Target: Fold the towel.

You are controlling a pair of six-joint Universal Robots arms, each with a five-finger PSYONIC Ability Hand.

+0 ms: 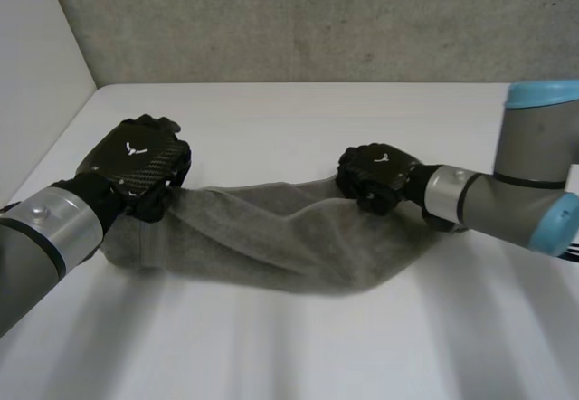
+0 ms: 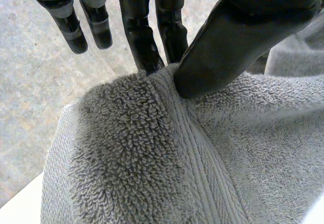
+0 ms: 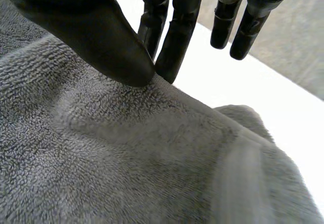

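Note:
A grey terry towel (image 1: 289, 237) hangs stretched between my two hands just above the white table (image 1: 271, 119), sagging in the middle. My left hand (image 1: 136, 160) holds its left end; in the left wrist view the thumb (image 2: 223, 46) and fingers (image 2: 147, 41) pinch the towel's edge (image 2: 152, 148). My right hand (image 1: 375, 178) holds the right end; in the right wrist view its thumb (image 3: 96, 36) presses the towel (image 3: 126, 163) against the fingers (image 3: 172, 36).
A grey concrete wall (image 1: 298, 20) rises behind the table's far edge. A white side panel (image 1: 36, 65) stands at the left. Open table top lies in front of the towel.

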